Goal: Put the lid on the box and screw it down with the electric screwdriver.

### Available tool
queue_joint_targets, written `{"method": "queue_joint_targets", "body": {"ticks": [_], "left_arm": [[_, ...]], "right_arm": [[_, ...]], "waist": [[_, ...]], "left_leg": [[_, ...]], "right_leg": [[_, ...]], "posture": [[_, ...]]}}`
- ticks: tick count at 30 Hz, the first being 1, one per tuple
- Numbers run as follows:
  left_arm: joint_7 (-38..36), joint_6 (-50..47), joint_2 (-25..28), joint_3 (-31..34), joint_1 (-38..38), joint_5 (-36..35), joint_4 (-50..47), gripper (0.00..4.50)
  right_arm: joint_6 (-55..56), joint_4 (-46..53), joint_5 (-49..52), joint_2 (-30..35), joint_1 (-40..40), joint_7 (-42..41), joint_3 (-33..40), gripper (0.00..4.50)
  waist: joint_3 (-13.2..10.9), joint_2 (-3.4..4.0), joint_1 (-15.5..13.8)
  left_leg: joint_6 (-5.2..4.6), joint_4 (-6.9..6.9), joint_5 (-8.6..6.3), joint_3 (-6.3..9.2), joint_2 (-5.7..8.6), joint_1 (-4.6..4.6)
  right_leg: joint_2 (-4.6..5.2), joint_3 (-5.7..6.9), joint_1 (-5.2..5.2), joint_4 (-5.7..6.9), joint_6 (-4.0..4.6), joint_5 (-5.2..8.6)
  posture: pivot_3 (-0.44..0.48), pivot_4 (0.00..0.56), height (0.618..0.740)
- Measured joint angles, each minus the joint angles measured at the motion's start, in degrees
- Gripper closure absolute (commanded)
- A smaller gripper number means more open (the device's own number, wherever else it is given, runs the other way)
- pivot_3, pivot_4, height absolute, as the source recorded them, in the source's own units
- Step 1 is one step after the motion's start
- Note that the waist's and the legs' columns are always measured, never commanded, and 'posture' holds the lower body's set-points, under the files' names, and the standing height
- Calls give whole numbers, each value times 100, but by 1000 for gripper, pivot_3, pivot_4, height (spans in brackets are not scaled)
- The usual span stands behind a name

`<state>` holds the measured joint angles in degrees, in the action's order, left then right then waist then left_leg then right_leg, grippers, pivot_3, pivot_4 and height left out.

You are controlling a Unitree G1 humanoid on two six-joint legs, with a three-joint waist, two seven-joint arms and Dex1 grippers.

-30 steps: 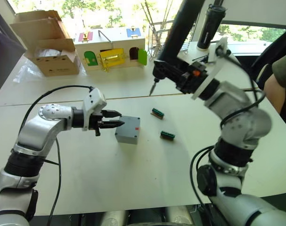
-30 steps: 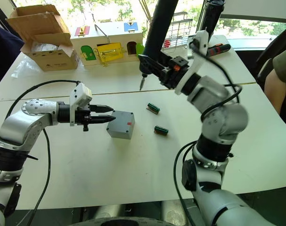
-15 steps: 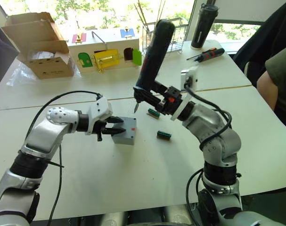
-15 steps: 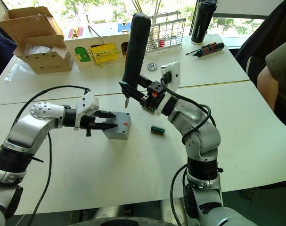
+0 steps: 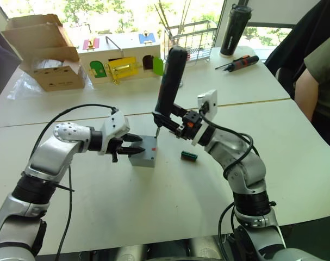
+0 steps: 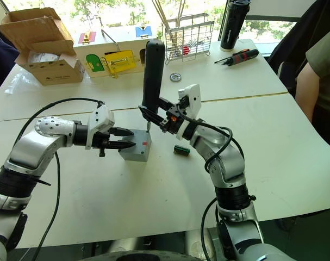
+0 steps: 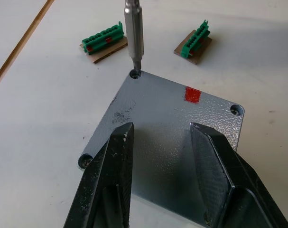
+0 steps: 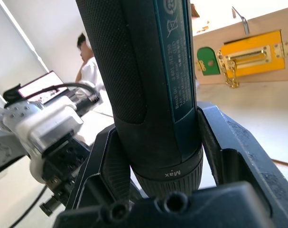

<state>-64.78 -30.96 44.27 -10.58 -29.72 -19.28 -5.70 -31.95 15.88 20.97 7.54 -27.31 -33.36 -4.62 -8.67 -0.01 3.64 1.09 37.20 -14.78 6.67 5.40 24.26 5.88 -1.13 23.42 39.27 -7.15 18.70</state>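
The grey box [image 5: 144,159] sits mid-table with the lid [image 7: 158,102] on top of it; a red mark [image 7: 191,94] shows on the lid. My left gripper [image 5: 136,145] is open, its two fingers [image 7: 116,171] spread over the lid's left side. I cannot tell whether they touch it. My right gripper [image 5: 175,120] is shut on the electric screwdriver [image 5: 170,76], which stands nearly upright above the box. Its metal bit [image 7: 133,33] sits with its tip in the lid's far corner screw hole [image 7: 134,74]. The other corner holes look open.
Two green connector blocks [image 7: 103,40] [image 7: 193,43] lie just to the right of the box. At the back stand a cardboard carton [image 5: 48,51], a wooden box with coloured doors [image 5: 124,57], a wire rack [image 5: 189,32], a black bottle [image 5: 230,30] and a red-and-black hand screwdriver [image 5: 238,62]. A person [image 5: 319,81] sits at the right.
My right arm has brought the electric screwdriver down and toward the box, so its bit now meets the lid's corner hole. The left gripper has stayed at the box.
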Motion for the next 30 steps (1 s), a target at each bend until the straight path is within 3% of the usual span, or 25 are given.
{"method": "queue_joint_targets", "body": {"ticks": [11,21,30], "left_arm": [[55,-17,-66,4,7,1,-5,2626],[121,-92,-156,-5,58,42,-6,2626],[119,-106,-211,-49,93,158,4,2626]], "right_arm": [[240,-49,-44,139,10,21,-225,2740],[440,-185,-425,363,-110,5,-701,2740],[936,-451,-785,344,-41,37,-974,2740]], "waist": [[1,-1,-2],[8,-3,-5],[94,-17,-38]], "left_leg": [[0,-1,0,1,0,-6],[-10,-22,-6,0,-2,-90],[-12,-21,-8,1,-3,-102]], "right_leg": [[0,0,-5,0,0,0],[-2,-1,-79,-6,0,1],[-4,-3,-95,-11,0,1]], "posture": [[0,150,740],[0,150,740],[0,150,740]]}}
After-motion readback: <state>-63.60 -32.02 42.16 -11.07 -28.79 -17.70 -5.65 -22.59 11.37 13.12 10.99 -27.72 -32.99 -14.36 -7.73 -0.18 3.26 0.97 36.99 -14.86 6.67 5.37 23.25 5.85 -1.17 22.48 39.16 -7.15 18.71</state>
